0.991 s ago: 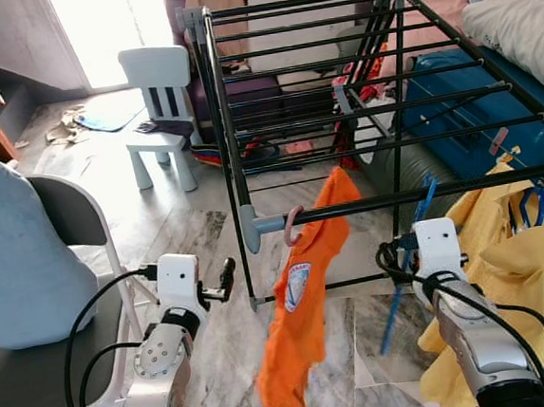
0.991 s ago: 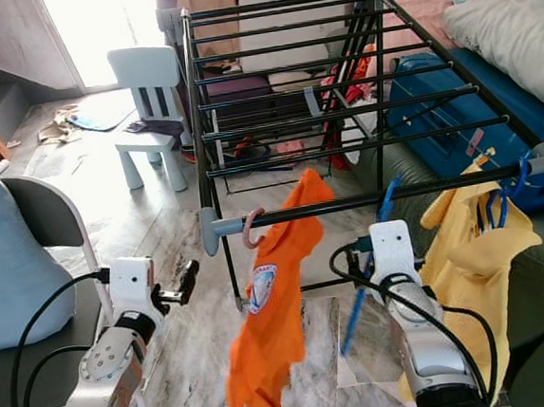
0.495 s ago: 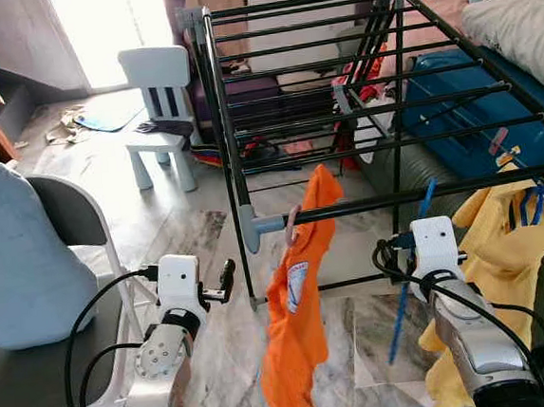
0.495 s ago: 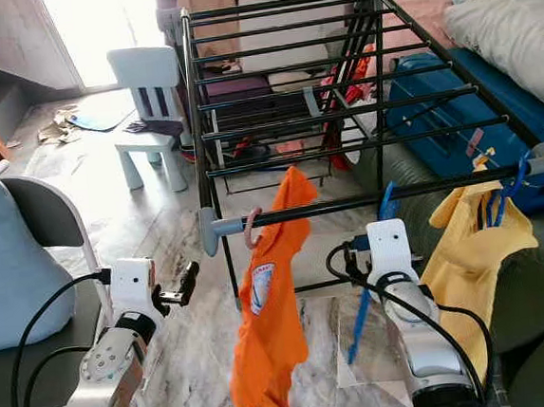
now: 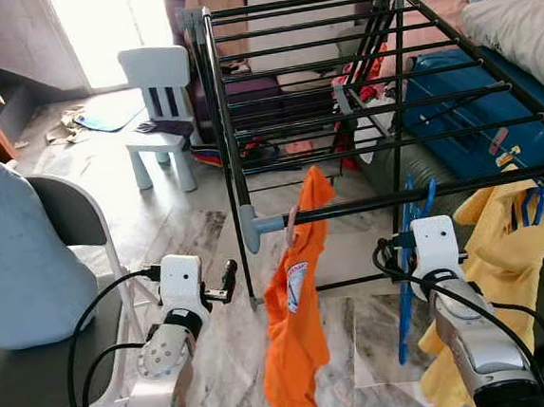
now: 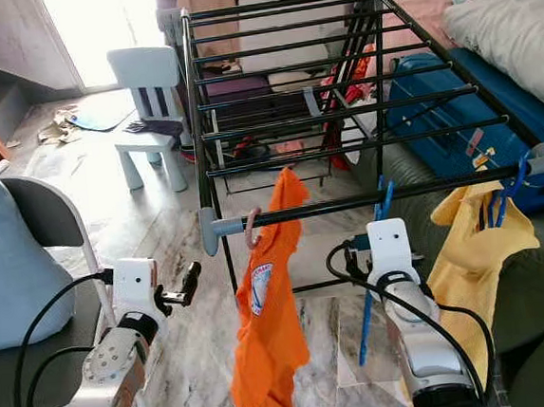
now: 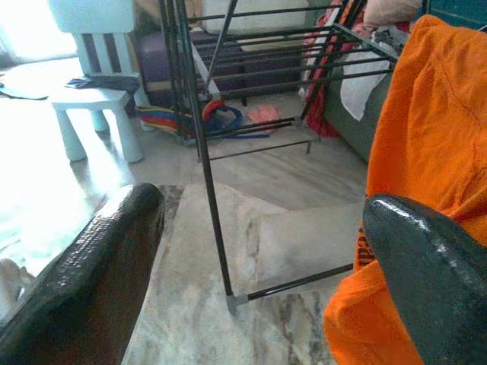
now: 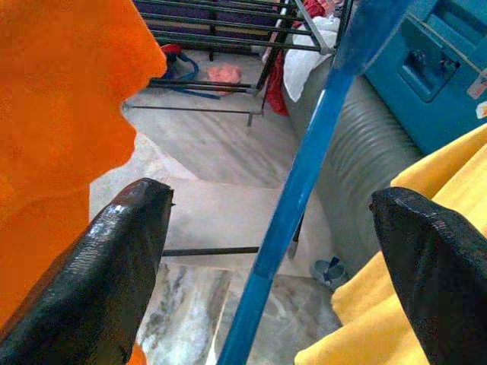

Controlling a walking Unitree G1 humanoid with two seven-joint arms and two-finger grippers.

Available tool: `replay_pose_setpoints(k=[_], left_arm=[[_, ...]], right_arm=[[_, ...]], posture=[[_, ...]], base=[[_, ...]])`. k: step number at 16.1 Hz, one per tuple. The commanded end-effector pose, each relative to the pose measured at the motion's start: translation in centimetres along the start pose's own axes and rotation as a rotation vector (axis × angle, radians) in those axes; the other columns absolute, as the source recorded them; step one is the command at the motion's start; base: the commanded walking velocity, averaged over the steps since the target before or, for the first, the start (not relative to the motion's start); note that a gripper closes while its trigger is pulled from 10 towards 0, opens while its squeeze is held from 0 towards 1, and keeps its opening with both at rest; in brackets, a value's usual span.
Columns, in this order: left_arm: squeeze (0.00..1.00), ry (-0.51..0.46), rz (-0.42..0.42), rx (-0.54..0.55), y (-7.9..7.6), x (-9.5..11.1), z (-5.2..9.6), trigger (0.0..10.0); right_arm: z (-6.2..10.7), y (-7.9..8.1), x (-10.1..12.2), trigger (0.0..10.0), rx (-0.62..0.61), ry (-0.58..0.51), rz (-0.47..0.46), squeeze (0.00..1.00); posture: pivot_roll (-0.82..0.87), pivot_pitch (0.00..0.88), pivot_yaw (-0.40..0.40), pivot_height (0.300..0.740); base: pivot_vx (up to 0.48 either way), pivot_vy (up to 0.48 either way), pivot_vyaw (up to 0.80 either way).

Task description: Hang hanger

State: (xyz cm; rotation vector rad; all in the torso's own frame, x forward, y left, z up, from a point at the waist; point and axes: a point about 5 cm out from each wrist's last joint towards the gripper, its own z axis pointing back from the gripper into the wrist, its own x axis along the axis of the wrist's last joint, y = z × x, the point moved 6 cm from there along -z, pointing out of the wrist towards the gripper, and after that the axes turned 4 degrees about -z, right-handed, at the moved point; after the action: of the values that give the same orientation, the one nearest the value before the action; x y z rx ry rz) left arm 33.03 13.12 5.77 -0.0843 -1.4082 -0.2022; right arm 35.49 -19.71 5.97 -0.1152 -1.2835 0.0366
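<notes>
Blue hanger (image 5: 404, 278) hangs on rack rail (image 5: 414, 194) (thin plastic); both tools spread apart.

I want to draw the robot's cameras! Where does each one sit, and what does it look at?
Left eye: on the head, looking down at the drying rack, orange shirt and both arms.
Right eye: beside it, same scene.
Left wrist: looks between the left gripper fingers at the rack's legs.
Right wrist: looks between the right gripper fingers at the blue hanger.
Every view shares the orange shirt.
</notes>
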Motion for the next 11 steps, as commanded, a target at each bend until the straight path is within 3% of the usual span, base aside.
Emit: replay_pose_setpoints(k=[1,6,11], left_arm=[[0.0,0.016,-0.01,0.007,0.1,-0.27,-0.1,10.0],[0.0,0.021,-0.01,0.006,0.02,-0.4,-0.1,10.0],[0.0,0.027,-0.012,0.005,-0.07,-0.57,-0.14,10.0]], right_arm=[[-0.1,0.0,1.15,10.0,-0.002,-0.038,0.008,1.0],[-0.11,0.0,1.21,10.0,-0.003,-0.041,0.011,1.0],[-0.18,0.17,1.22,10.0,0.001,-0.041,0.01,1.0]], posture=[[-0.15,0.0,0.033,0.74],[-0.15,0.0,0.033,0.74],[-0.15,0.0,0.033,0.74]], base=[[0.0,0.0,0.0],[0.0,0.0,0.0],[-0.333,0.0,0.0]])
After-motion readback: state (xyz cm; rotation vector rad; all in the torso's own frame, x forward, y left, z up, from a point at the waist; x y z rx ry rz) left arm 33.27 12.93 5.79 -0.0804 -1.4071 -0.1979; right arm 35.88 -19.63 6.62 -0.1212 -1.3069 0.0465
